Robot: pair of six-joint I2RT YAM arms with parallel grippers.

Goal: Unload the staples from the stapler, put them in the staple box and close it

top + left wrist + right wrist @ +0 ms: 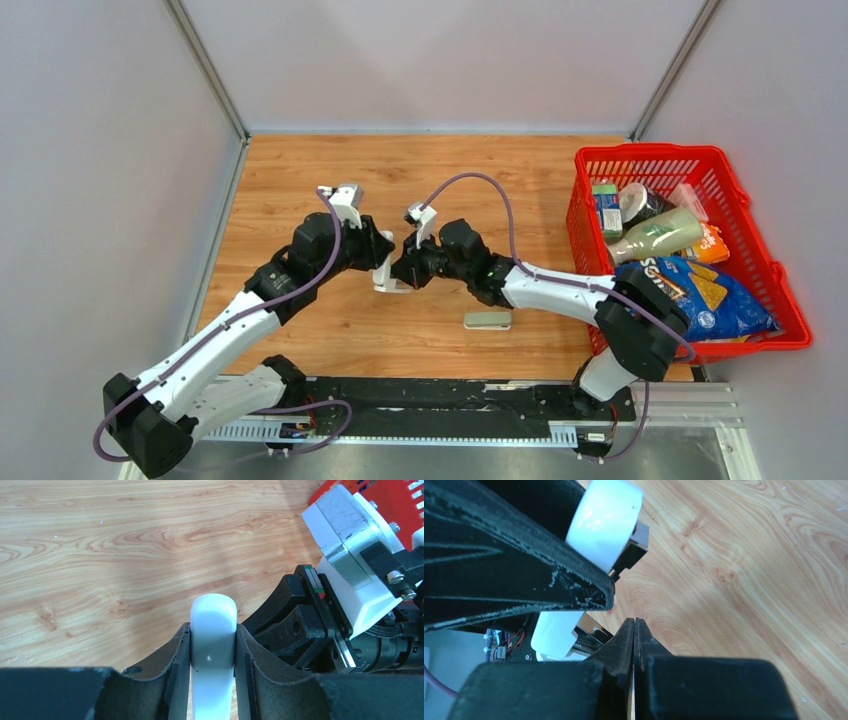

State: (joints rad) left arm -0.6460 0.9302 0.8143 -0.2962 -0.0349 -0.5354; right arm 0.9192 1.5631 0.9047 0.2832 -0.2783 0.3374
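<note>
Both arm bases sit at the near edge of the table [300,180], at 6 o'clock in the overhead view. From there the left arm [215,340] reaches up toward 1 o'clock and the right arm [560,290] bends back toward 10 o'clock, so the two wrists meet nose to nose over the middle of the boards. The left tool [212,645] is clamped on a white stapler [213,611]. Its two dark fingers press the stapler's flanks, and the rounded white end sticks out past the fingertips, raised off the wood. The right tool [634,630] sits just beside that stapler, at its 3 o'clock in the overhead view. Its fingers [624,640] are pressed flat against each other, and whether anything thin is pinched between them cannot be told. In the right wrist view the white body shows in two pieces around the left tool's dark finger, one at 12 o'clock and one at 8 o'clock. The staples themselves cannot be made out in any view. Two staplers can be counted: the held one and a grey-green stapler [487,320] lying flat on the wood at 4 o'clock from it, apart from both tools. Farther off, at 3 o'clock, stands one red basket [690,155] holding a pale bottle [660,235], a blue snack bag [700,295] and other packets.
</note>
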